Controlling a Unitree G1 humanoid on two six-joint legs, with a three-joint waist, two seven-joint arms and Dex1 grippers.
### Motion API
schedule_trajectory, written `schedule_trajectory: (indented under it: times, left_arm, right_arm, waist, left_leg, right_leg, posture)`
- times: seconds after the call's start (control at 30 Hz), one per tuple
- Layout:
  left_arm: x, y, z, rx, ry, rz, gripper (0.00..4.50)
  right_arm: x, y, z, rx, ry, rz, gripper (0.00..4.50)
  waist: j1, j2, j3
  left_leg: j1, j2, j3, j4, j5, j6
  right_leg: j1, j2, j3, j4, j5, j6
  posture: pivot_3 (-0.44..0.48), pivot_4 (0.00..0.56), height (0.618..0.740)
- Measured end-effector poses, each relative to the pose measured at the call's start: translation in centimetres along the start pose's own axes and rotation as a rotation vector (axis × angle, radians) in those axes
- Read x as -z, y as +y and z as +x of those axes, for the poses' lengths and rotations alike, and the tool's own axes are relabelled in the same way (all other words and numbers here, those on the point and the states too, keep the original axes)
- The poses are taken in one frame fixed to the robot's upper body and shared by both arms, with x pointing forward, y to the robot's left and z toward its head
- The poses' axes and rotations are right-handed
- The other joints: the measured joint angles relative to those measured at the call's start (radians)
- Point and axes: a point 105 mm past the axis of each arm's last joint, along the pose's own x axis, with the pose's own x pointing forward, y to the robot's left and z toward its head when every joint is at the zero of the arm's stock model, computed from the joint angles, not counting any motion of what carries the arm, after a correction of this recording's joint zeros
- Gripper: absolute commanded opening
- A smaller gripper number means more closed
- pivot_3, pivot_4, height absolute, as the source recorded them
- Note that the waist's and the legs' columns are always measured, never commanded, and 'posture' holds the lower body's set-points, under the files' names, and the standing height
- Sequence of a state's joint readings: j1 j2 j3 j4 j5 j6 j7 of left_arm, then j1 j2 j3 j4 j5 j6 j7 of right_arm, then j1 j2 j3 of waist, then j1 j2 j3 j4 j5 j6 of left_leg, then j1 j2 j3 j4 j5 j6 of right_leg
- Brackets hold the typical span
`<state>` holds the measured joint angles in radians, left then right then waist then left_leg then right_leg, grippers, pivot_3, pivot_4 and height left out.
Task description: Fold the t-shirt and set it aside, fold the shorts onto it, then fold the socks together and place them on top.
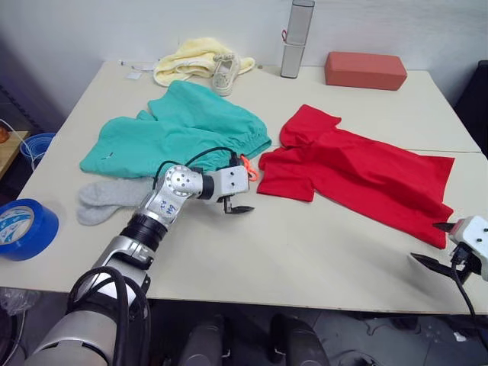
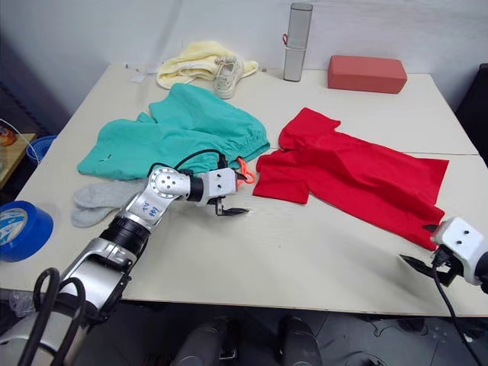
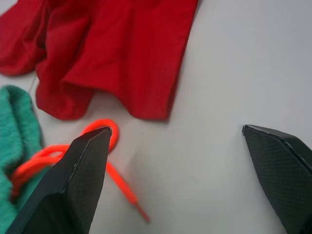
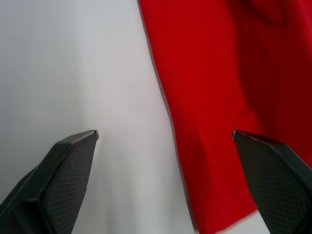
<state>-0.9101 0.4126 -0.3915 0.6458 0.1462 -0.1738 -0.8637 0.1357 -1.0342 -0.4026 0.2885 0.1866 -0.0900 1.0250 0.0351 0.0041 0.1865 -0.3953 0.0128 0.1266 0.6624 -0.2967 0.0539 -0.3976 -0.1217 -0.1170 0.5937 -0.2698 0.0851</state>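
Both end effectors, left (image 1: 238,207) and right (image 1: 440,245), are held apart near the unfolded t-shirt (image 1: 358,172), presumably for gripping its edges.

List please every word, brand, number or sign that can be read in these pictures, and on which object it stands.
No text can be read here.
Blue tape roll: pale marks on its white inner face, too blurred to read.
Small white tag on the table's far left: too small to read.
T-shirt, shorts, socks: no print visible.

yellow cloth (image 1: 191,57) with shoe (image 1: 225,74) | grey canister (image 1: 296,38) | red-brown block (image 1: 364,70) | blue tape roll (image 1: 23,228)
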Motion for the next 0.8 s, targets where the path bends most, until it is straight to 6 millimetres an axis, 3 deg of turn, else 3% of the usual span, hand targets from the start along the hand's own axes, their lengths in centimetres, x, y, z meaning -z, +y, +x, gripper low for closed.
schedule_trajectory:
  times: [0.23,0.5,0.57,0.67,0.8]
  left_arm:
    - [-0.4,0.9,1.6,0.003,-0.004,0.014,4.5]
    - [-1.0,1.6,3.3,-0.012,0.016,0.058,4.5]
    - [-1.2,1.7,3.7,-0.012,0.024,0.074,4.12]
    - [-1.1,1.3,4.2,-0.004,0.027,0.061,3.3]
    - [-1.1,0.8,4.8,0.009,0.027,0.035,2.02]
  right_arm:
    - [1.2,-1.0,0.1,0.048,0.049,0.03,4.48]
    - [0.5,-2.6,1.8,0.077,0.057,0.017,4.48]
    - [0.2,-3.0,2.2,0.077,0.059,0.009,4.5]
    - [0.1,-3.1,2.8,0.064,0.066,0.018,3.9]
    - [0.0,-2.8,3.3,0.03,0.076,0.03,2.54]
  waist:
    - [-0.007,0.0,0.0]
    - [-0.011,-0.003,0.0]
    - [-0.011,-0.004,-0.001]
    - [-0.012,-0.006,-0.002]
    - [-0.012,-0.007,-0.003]
  left_leg:
    - [0.0,0.0,0.0,0.002,0.0,0.001]
    - [0.003,-0.001,0.0,0.003,-0.001,0.002]
    - [0.003,-0.001,0.0,0.003,-0.001,0.002]
    - [0.004,-0.001,0.0,0.003,-0.001,0.001]
    - [0.004,-0.001,0.0,0.003,-0.003,-0.002]
  right_leg:
    - [0.001,0.0,0.0,0.0,0.001,0.001]
    - [0.004,-0.002,0.0,0.0,0.001,0.002]
    - [0.004,-0.002,0.0,0.0,0.001,0.002]
    - [0.004,-0.002,0.0,0.0,0.001,0.002]
    - [0.005,-0.002,0.0,0.0,0.001,0.002]
  posture:
    - [0.0,0.15,0.74]
    - [0.0,0.15,0.74]
    - [0.0,0.15,0.74]
    - [0.0,0.15,0.74]
    - [0.0,0.15,0.74]
